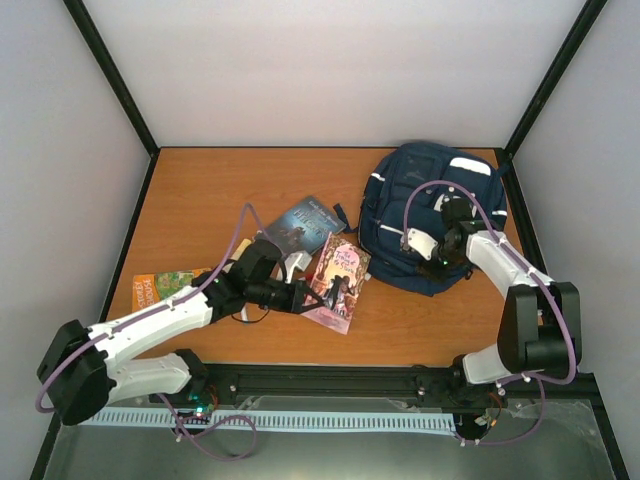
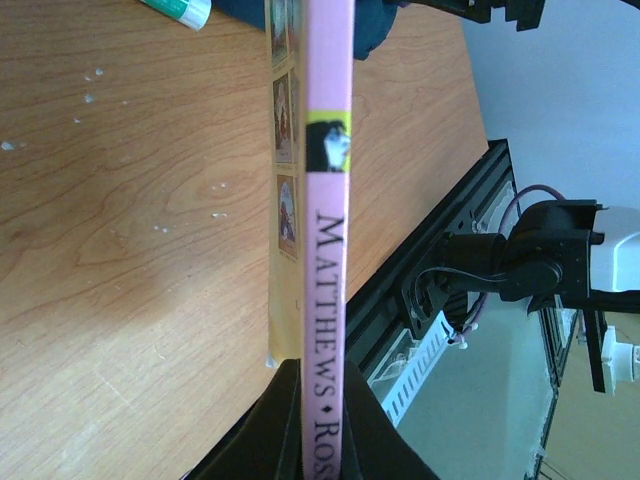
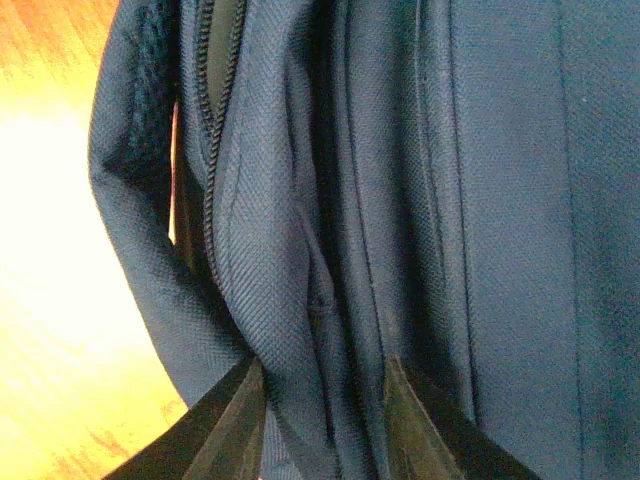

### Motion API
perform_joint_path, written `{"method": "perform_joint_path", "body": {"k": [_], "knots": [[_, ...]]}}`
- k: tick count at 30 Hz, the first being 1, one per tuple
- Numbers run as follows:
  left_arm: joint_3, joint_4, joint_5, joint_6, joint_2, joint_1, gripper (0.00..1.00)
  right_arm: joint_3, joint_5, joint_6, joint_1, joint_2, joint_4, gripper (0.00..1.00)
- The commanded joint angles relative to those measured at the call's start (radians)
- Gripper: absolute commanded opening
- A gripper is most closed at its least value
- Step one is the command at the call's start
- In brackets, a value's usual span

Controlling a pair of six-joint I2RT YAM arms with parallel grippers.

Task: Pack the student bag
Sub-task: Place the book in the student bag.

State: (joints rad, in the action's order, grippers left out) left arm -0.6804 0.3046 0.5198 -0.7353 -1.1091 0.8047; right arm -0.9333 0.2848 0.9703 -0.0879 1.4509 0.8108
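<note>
**Currently: pink book being clamped on the left, bag fabric being straddled on the right**

Presently the student bag (image 1: 432, 210) is being kept at the far right of the desk (image 1: 200, 190). It is lying flat with its front up, its white patches turned toward the back wall. In the right wrist view its navy fabric (image 3: 480, 200) is filling nearly the whole picture, with a zip line running down the left side.

The right gripper (image 1: 438, 262) is being held at the near edge of the bag. Its jaws are being kept partly apart, and a fold of the bag's fabric is being straddled by the right gripper (image 3: 322, 365), one finger on each side. Whether that fold is being pinched firmly cannot be told.

The left gripper (image 1: 312, 297) is being kept closed on a pink book (image 1: 342, 278), which is being gripped at its near end, just left of the bag. In the left wrist view the left gripper (image 2: 320, 410) is being pressed against both covers, and the pink book (image 2: 328, 200) is being shown spine-on, with its far end reaching toward the bag.

A dark blue book (image 1: 305, 225) is being left flat on the desk, just behind the pink one. An orange and green book (image 1: 165, 287) is lying near the left edge, partly covered by the left arm. A white and green glue stick (image 2: 180, 10) is being shown at the top of the left wrist view.
</note>
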Motion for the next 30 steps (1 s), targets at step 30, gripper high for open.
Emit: {"method": "perform_joint_path", "body": {"k": [30], "knots": [[-0.136, -0.296, 0.145, -0.023, -0.298, 0.114, 0.01, -0.263, -0.101, -0.065, -0.017, -0.239, 0.081, 0.03]]}}
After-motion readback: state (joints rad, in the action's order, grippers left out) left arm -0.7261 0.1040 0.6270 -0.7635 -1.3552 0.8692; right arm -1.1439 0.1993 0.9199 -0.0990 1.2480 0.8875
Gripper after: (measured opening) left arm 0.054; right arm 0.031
